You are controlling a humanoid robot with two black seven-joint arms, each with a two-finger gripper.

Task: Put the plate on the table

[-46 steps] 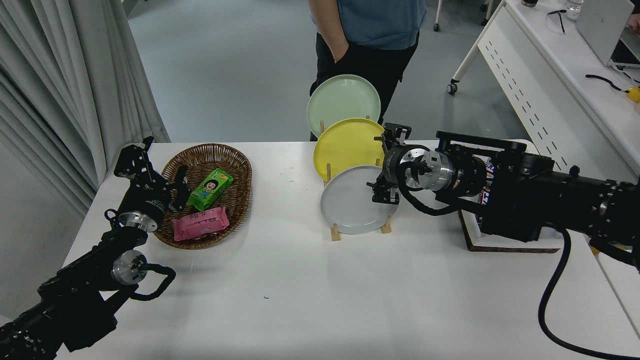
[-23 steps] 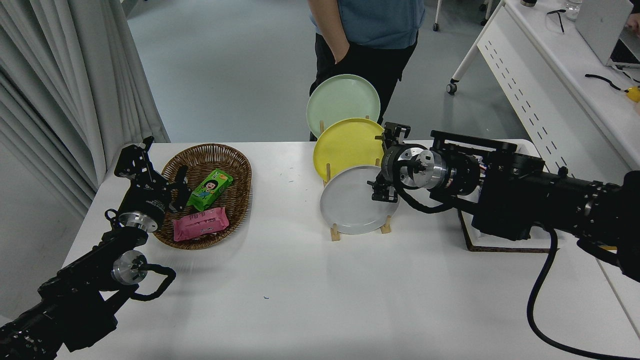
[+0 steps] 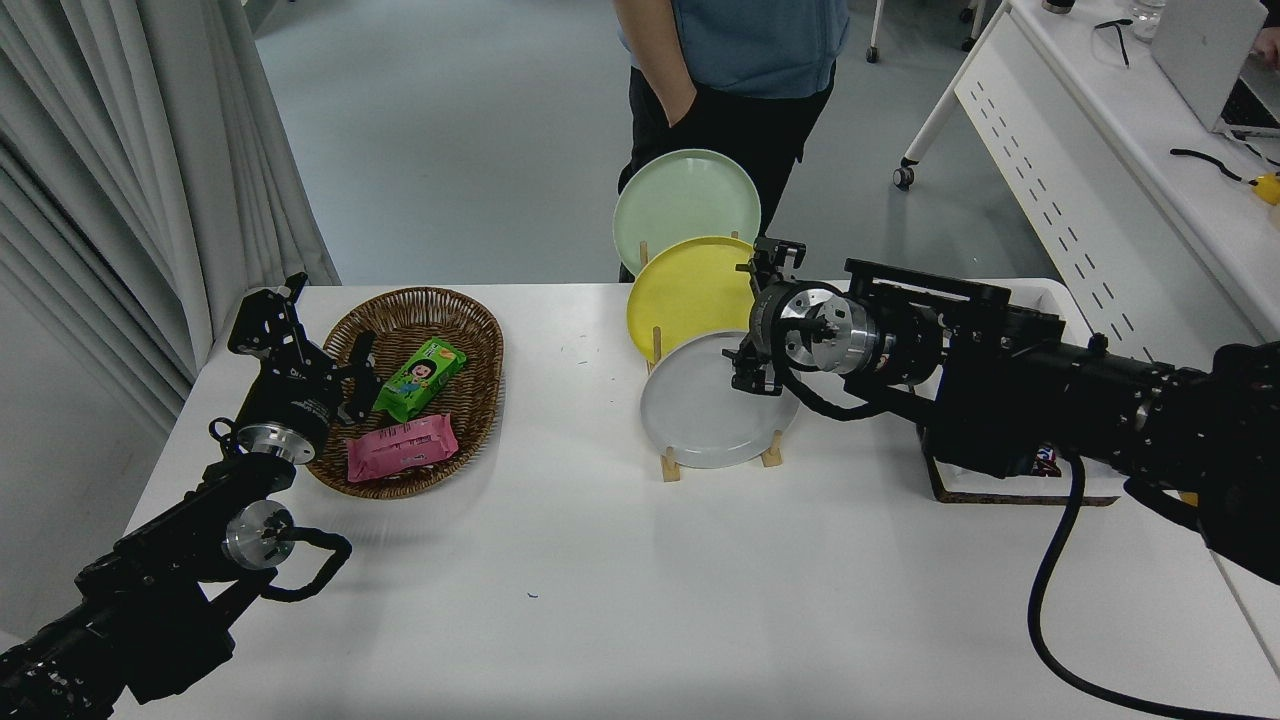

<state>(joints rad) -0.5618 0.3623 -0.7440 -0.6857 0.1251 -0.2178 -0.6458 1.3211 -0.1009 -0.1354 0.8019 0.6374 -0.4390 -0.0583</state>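
The light-grey plate (image 3: 700, 412) stands on edge in the front slot of a wooden rack (image 3: 671, 466) on the white table (image 3: 620, 580). A yellow plate (image 3: 688, 288) and a pale green plate (image 3: 682, 193) stand behind it. My right gripper (image 3: 752, 320) reaches in from the right, open, with one finger (image 3: 768, 256) by the yellow plate's right rim and the other (image 3: 747, 377) over the grey plate's upper right rim. It holds nothing. My left gripper (image 3: 322, 335) is parked at the lower left by the basket, open.
A wicker basket (image 3: 470, 320) with a green packet (image 3: 420, 376) and a pink packet (image 3: 402, 446) sits at the left. A white tray (image 3: 1020, 488) lies under my right arm. A person (image 3: 735, 60) stands behind the rack. A white desk (image 3: 1100, 140) is at the far right.
My right arm has moved left, bringing the open gripper further over the rims of the yellow and grey plates. The plates and the left arm have not moved.
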